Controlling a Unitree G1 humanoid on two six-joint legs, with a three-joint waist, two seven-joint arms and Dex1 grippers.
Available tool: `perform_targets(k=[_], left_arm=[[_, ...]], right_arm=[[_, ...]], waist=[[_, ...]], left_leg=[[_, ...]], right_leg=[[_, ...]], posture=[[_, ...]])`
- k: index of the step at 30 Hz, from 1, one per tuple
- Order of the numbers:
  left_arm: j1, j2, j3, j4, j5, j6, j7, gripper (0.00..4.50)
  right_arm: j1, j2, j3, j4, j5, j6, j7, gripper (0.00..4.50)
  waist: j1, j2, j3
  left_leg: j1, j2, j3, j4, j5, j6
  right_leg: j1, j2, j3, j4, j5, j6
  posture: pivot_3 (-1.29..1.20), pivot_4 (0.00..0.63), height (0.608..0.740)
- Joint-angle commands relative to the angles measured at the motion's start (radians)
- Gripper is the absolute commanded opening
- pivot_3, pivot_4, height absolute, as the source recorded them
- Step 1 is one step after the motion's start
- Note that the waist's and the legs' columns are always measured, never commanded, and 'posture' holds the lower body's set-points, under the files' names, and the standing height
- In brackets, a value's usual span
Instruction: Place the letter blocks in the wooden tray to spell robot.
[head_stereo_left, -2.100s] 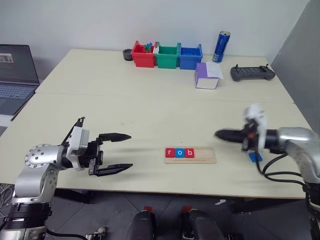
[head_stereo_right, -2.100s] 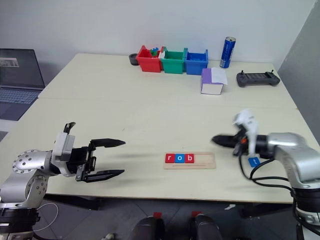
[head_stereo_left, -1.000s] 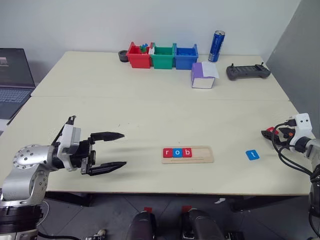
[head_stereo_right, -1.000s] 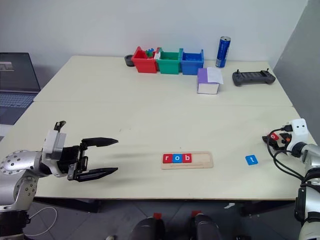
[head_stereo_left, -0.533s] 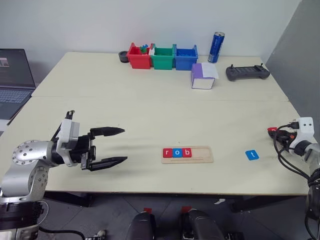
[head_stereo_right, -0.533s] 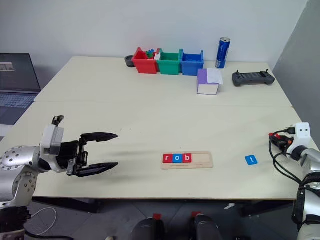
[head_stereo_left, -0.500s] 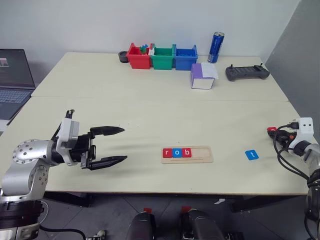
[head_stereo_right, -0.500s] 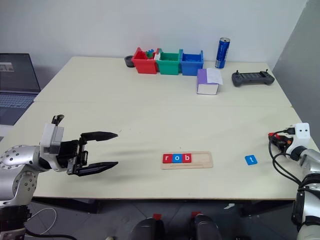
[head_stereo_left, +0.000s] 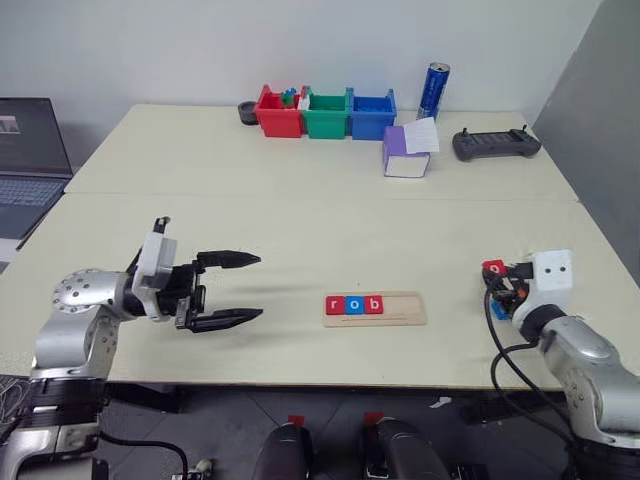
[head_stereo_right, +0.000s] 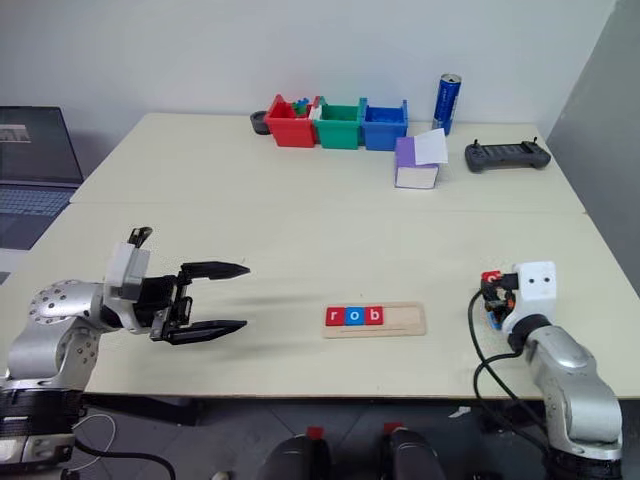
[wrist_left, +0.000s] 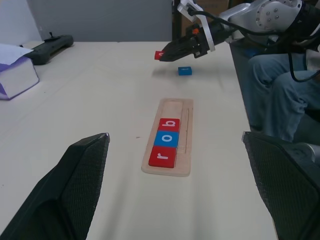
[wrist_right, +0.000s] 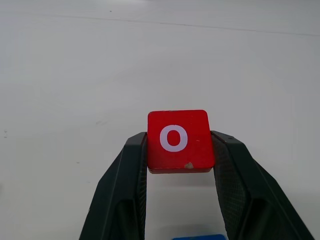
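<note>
- Red "o" block (wrist_right: 177, 140) pinched flat between the right hand's (wrist_right: 178, 150) two fingers, white letter facing up, lifted clear of the worktop (head_stereo_left: 300, 230).
- Blue block (wrist_left: 184, 70) lying on the worktop just below and behind that hand; letter not readable now, read "t" a second ago.
- Tray (head_stereo_left: 375, 309) well to the left of the right hand, between the two hands, long axis running from one hand toward the other.
- In the tray, "r" (head_stereo_left: 334, 305) red, "o" (head_stereo_left: 354, 305) blue, "b" (head_stereo_left: 373, 305) red, touching in a row at the end nearer the left hand; the end nearer the right hand bare wood.
- Left hand (head_stereo_left: 232, 290) spread wide, holding nothing, hovering above the worktop, tips pointing toward the tray.
- Since a second ago: right hand moved in from the worktop's far right edge toward the tray, carrying the red block; tray blocks unmoved.
</note>
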Motion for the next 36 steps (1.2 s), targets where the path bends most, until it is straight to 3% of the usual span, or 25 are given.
perform_targets(k=[1,12,16,19,21,24,28,31,36], left_arm=[[-0.026,-0.006,-0.002,0.007,0.004,-0.022,-0.015,4.50],[0.004,0.003,0.012,-0.010,-0.006,-0.019,-0.022,4.50],[0.018,0.007,0.020,-0.021,-0.008,-0.017,-0.015,4.50],[0.028,0.012,0.026,-0.029,-0.011,-0.014,-0.013,4.50],[0.025,0.016,0.030,-0.029,-0.009,-0.014,-0.009,4.50],[0.013,0.019,0.031,-0.020,-0.005,-0.016,-0.005,4.50],[0.010,0.021,0.029,-0.025,-0.005,-0.014,0.003,4.50],[0.005,0.025,0.031,-0.022,-0.004,-0.017,0.005,4.50],[0.012,0.031,0.039,-0.041,-0.006,-0.012,0.015,4.50]], right_arm=[[0.024,0.027,0.032,-0.095,-0.012,0.063,-0.050,1.45],[0.043,0.097,0.122,-0.157,0.000,0.197,-0.075,1.45],[0.010,0.085,0.117,-0.149,0.011,0.231,-0.058,2.89],[-0.026,-0.022,0.127,-0.160,0.025,0.271,0.023,3.90],[-0.062,-0.168,0.095,-0.123,0.049,0.234,0.150,4.47],[-0.102,-0.369,0.059,-0.014,0.098,0.081,0.399,4.47],[-0.156,-0.565,0.107,0.235,0.131,-0.264,0.869,4.47],[-0.293,-0.638,0.250,0.512,0.030,-0.485,1.103,4.47],[-0.536,-0.597,0.420,0.868,-0.128,-0.727,1.253,4.47]], waist=[[0.000,0.000,0.000],[-0.003,0.000,0.000],[-0.003,-0.001,0.000],[-0.003,-0.001,0.000],[-0.002,-0.001,0.000],[0.000,-0.001,0.000],[-0.001,-0.002,0.001],[-0.005,-0.003,0.002],[-0.005,-0.004,0.002]], left_leg=[[-0.001,0.000,0.000,0.000,0.000,0.000],[-0.003,0.000,0.000,0.000,0.000,0.000],[-0.002,0.000,0.000,0.000,0.000,0.000],[-0.003,0.000,0.000,0.000,0.000,0.000],[-0.003,-0.001,0.000,0.000,0.000,0.000],[-0.003,-0.002,0.000,0.000,-0.001,0.002],[-0.003,-0.001,-0.002,-0.001,-0.001,0.002],[-0.002,-0.001,-0.002,-0.001,-0.001,0.002],[-0.002,0.000,-0.001,0.000,-0.001,0.002]], right_leg=[[-0.001,0.000,0.000,0.000,0.000,0.000],[-0.003,0.000,0.001,0.000,0.000,0.000],[-0.003,0.000,0.001,0.000,0.000,0.000],[-0.003,0.000,0.000,0.000,0.000,0.000],[-0.003,0.000,0.000,0.000,0.000,0.000],[-0.003,0.000,0.000,-0.001,0.000,0.000],[-0.003,0.001,-0.001,-0.002,0.000,0.000],[-0.003,0.002,-0.001,-0.002,0.000,0.000],[-0.003,0.002,-0.001,-0.001,0.000,0.000]], posture=[[0.00,0.150,0.740],[0.00,0.150,0.740],[0.00,0.150,0.740],[0.00,0.150,0.740],[0.00,0.150,0.740],[0.00,0.150,0.740],[0.00,0.150,0.740],[0.00,0.150,0.740],[0.00,0.150,0.740]])
